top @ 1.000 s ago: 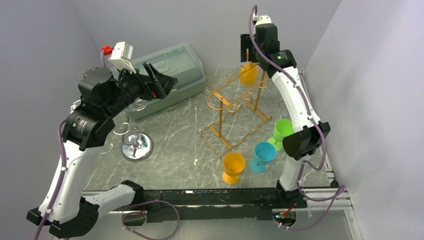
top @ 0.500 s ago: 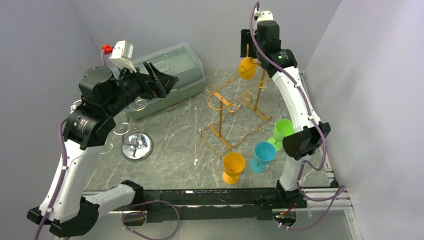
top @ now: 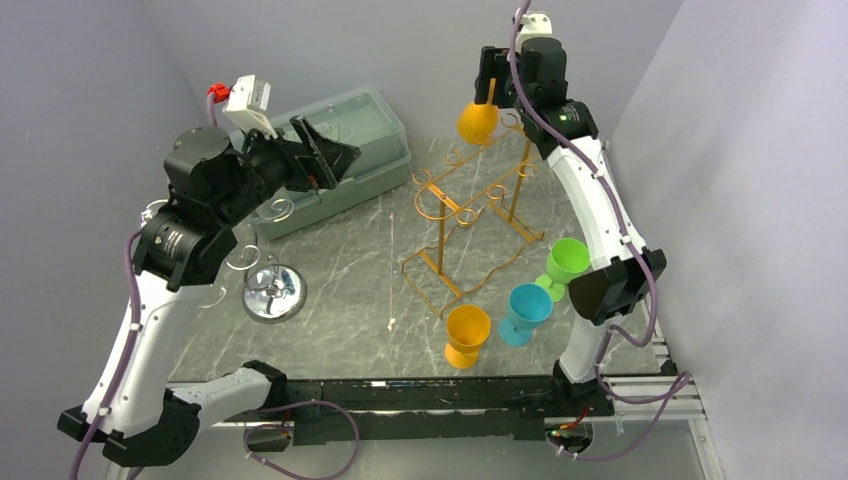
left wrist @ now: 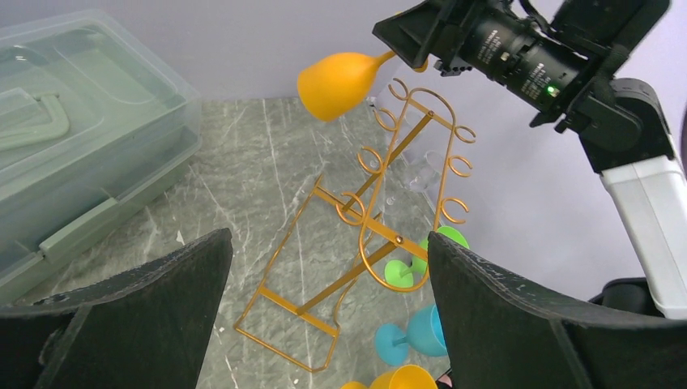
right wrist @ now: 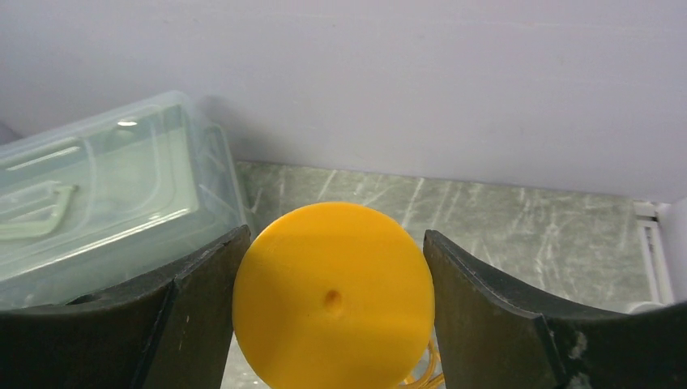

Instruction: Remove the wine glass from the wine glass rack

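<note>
The golden wire wine glass rack stands mid-table; it also shows in the left wrist view. My right gripper is shut on the round foot of an orange wine glass. It holds the glass bowl-down in the air, above and just left of the rack's far end, clear of the hooks. The glass also shows in the left wrist view. My left gripper is open and empty, high over the table's left side, facing the rack.
An orange glass, a blue glass and a green glass stand near the rack's front right. A chrome round-based stand is at the left. A clear lidded box sits at the back left.
My right gripper has risen and moved left with the orange glass, taking it off the rack's far end. My left arm shifted slightly.
</note>
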Controlling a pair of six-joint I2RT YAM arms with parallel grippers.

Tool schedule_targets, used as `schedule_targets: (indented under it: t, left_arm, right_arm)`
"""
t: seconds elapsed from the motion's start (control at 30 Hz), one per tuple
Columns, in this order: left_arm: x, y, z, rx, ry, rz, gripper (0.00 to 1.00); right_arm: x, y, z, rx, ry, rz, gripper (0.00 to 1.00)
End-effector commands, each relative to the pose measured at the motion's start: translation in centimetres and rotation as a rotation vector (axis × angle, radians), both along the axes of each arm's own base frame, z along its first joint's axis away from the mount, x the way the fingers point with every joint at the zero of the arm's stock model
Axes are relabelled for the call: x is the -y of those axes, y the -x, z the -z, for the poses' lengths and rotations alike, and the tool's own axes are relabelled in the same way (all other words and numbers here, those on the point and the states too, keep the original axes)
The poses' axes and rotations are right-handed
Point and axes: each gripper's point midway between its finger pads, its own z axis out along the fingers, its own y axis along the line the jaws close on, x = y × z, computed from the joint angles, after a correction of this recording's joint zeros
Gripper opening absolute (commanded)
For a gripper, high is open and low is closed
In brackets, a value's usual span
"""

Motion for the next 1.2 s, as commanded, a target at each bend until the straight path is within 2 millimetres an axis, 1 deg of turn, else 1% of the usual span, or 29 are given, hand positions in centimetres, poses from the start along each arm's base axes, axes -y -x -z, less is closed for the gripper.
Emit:
schedule_targets:
  t: [0.0, 0.13, 0.27, 0.33, 0.4, 0.57, 0.67, 0.73, 0.77, 0.9, 1.17]
  left_arm:
    - [0.8, -0.4, -2.7, 0.079, 0.037, 0.031, 0.94]
    - [1.2, -0.7, -3.1, 0.098, 0.047, 0.046, 0.92]
    - [1.8, -0.9, -3.6, 0.116, 0.055, 0.072, 0.90]
    - [2.3, -1.0, -3.8, 0.121, 0.061, 0.101, 0.90]
    - [2.8, -1.0, -4.0, 0.127, 0.073, 0.140, 0.90]
    - [4.2, -1.2, -5.0, 0.132, 0.135, 0.245, 0.89]
    - [4.7, -1.2, -5.6, 0.142, 0.188, 0.304, 0.88]
    - [4.9, -1.0, -6.1, 0.152, 0.234, 0.347, 0.88]
    - [5.0, -0.9, -6.7, 0.168, 0.260, 0.372, 0.87]
    - [5.1, -0.4, -7.4, 0.172, 0.333, 0.435, 0.84]
    - [5.1, 1.3, -8.6, 0.171, 0.438, 0.540, 0.79]
  right_arm:
    - [-0.7, 3.2, -8.4, 0.206, -0.161, -0.074, 0.54]
    - [-1.4, 5.7, -11.0, 0.252, -0.254, -0.142, 0.54]
    - [-3.0, 9.2, -13.5, 0.281, -0.375, -0.269, 0.54]
    - [-3.8, 10.9, -14.4, 0.284, -0.437, -0.333, 0.54]
    - [-4.7, 12.8, -15.3, 0.284, -0.491, -0.405, 0.54]
    - [-6.1, 17.0, -16.8, 0.272, -0.631, -0.557, 0.54]
    - [-6.4, 19.1, -17.4, 0.274, -0.693, -0.626, 0.54]
    - [-6.5, 20.1, -17.8, 0.267, -0.726, -0.657, 0.54]
    - [-6.6, 20.6, -17.9, 0.266, -0.742, -0.673, 0.54]
    - [-7.2, 22.1, -18.8, 0.261, -0.794, -0.752, 0.55]
    - [-8.1, 22.6, -19.4, 0.232, -0.869, -0.851, 0.54]
